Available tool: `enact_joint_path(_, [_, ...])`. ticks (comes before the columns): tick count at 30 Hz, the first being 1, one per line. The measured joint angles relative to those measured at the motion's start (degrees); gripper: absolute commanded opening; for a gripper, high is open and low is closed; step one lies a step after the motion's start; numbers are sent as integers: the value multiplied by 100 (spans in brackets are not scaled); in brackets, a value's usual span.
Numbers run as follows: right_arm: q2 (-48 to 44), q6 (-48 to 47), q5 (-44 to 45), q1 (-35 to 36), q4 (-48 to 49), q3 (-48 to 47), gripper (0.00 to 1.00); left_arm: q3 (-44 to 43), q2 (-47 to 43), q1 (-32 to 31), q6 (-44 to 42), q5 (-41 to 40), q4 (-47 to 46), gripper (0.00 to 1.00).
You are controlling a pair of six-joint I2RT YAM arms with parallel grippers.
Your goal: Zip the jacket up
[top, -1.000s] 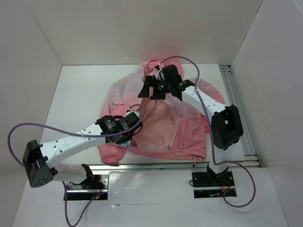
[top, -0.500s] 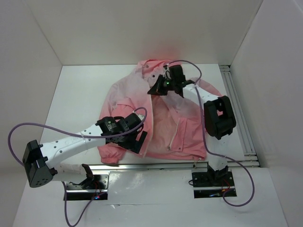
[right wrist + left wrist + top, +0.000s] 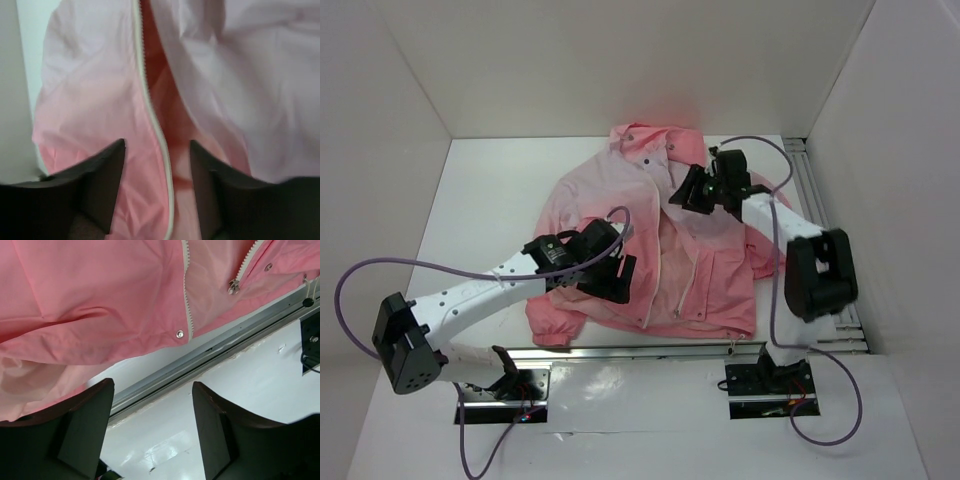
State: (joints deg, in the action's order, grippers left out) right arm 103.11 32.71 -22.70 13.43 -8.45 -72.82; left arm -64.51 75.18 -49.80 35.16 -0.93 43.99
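**Two robot arms hovering over an unzipped pink jacket**

A thin pink jacket [image 3: 710,270] is lying face up on a white table [image 3: 490,200]. Its hood is pointing toward the far wall and its hem is resting at the near edge, beside a metal rail [image 3: 200,365]. The front is lying open, with the two zipper edges apart, so the zipping is not yet begun.

The left gripper [image 3: 620,275] is hanging just above the hem on the left arm's side. In its wrist view, its fingers [image 3: 90,420] are spread wide and are gripping nothing. Beyond them, a white zipper edge [image 3: 187,300] is running down to a small snap [image 3: 180,333]. What looks like the slider [image 3: 233,286] is sitting at the foot of the other edge, near but not touching.

The right gripper [image 3: 688,193] is hovering over the chest area, below the collar. It too is empty, but only about half open, with a line of zipper teeth [image 3: 150,105] passing beneath the gap.

The step in hand appears to be taking hold of the two lower zipper ends. To do it well, the left gripper is probably best pinching the fabric right beside the teeth at the hem, not the loose cloth further out. The thin material is likely to bunch or slip, so a low, square approach seems wise. The right gripper could usefully be holding the upper edge taut.
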Motion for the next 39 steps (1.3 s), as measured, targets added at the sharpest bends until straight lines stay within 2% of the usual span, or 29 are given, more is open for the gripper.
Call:
enact_joint_path(1, [-470, -35, 162, 72, -63, 332, 39, 0, 24, -17, 33, -2, -26, 72])
enact_joint_path(5, [-2295, -63, 632, 833, -164, 1362, 38, 11, 9, -48, 306, -142, -66, 72])
enact_joint_path(9, [-3165, 199, 841, 1904, 22, 2216, 53, 116, -306, 160, 553, -256, -59, 73])
enact_joint_path(12, [-3093, 562, 870, 2520, 146, 2946, 53, 118, -542, 391, 612, -308, -66, 73])
enact_joint_path(15, [-2833, 1012, 699, 2747, 470, 3746, 53, 120, -603, 428, 640, -297, -83, 73])
enact_joint_path(17, [-2649, 1268, 656, 2811, 588, 4109, 60, 120, -595, 428, 680, -238, -81, 73])
enact_joint_path(21, [-2358, 1504, 619, 2894, 953, 4172, 66, 199, -595, 428, 693, -160, -201, 73])
enact_joint_path(24, [-2166, 1576, 599, 2911, 1237, 4092, 66, 269, -595, 428, 697, -125, -205, 73])
enact_joint_path(27, [-1937, 1589, 595, 2911, 1381, 3947, 60, 278, -595, 428, 702, -94, -219, 73])
enact_joint_path(31, [-1801, 1569, 654, 2922, 1384, 3748, 38, 282, -595, 428, 699, -20, -243, 73])
enact_joint_path(32, [-1814, 1545, 708, 2938, 1353, 3705, 24, 295, -595, 428, 699, 9, -273, 73])
enact_joint_path(36, [-2009, 1488, 1088, 3038, 1086, 3495, 5, 439, -590, 428, 697, 262, -522, 76])
enact_joint_path(39, [-2315, 1360, 1287, 3069, 898, 3392, 0, 647, -538, 428, 684, 579, -883, 78])
